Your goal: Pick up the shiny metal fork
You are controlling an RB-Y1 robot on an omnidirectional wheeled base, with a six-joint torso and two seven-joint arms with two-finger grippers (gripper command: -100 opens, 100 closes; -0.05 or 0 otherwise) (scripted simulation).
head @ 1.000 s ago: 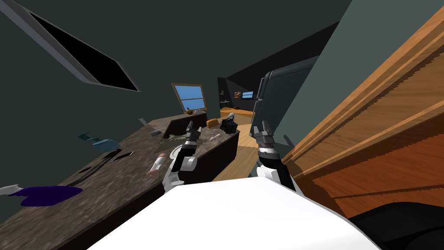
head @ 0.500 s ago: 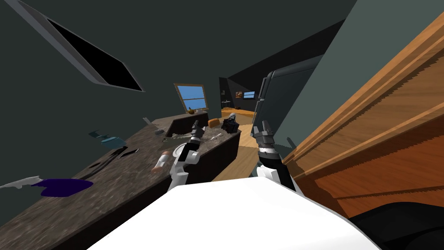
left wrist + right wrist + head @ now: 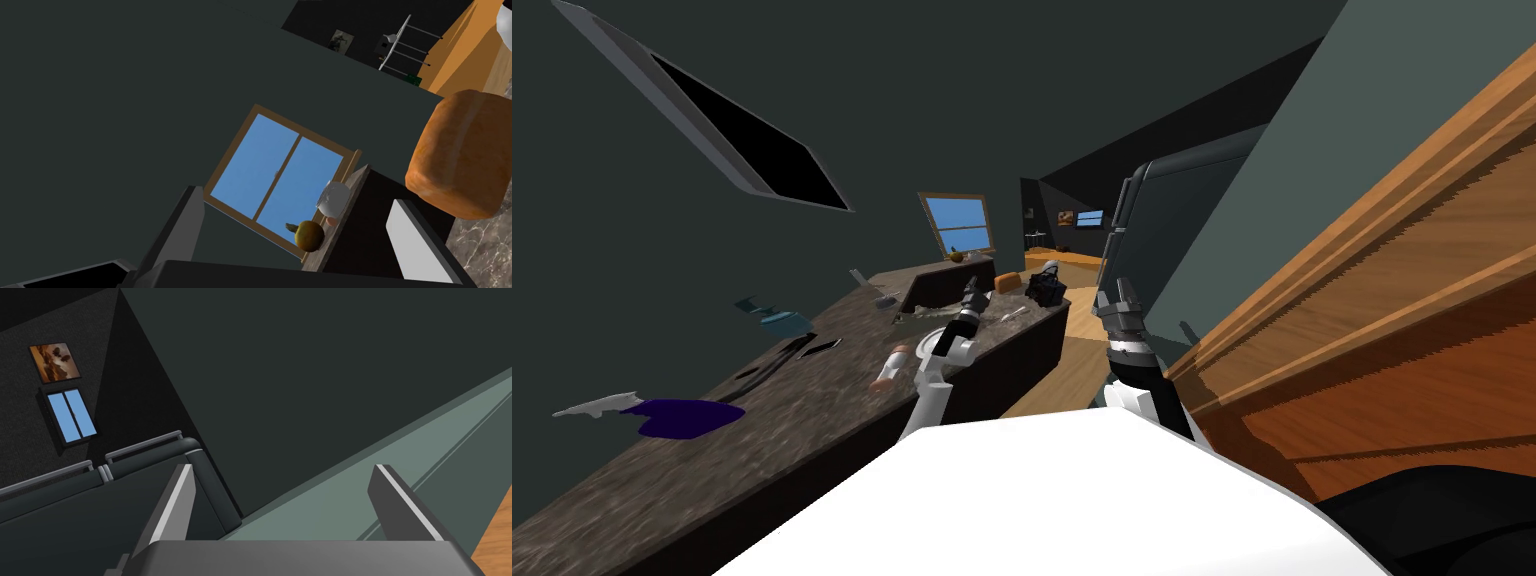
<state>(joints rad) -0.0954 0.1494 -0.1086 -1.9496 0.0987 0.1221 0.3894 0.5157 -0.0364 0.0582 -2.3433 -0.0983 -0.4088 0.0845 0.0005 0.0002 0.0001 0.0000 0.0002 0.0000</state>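
Head view, left gripper (image 3: 972,291) over the speckled stone counter (image 3: 812,400), small silvery fork (image 3: 1010,315) lying on it just beside that gripper, right gripper (image 3: 1120,293) past the counter's end, left wrist view, fingers apart, orange-brown loaf (image 3: 462,152) near one, right wrist view, fingers apart.

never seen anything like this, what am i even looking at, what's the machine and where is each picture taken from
This is a two-armed robot in a simulated kitchen. The wide picture comes from a camera on its head, looking down: its left gripper reaches over a dark stone counter, and its right gripper hangs near a dark fridge. The other two pictures come from a camera on each hand, looking along that hand's two open fingers. On the counter lie a purple patch, a white dish, an orange-brown loaf and a pale sliver, probably the fork it wants. Neither gripper holds anything.
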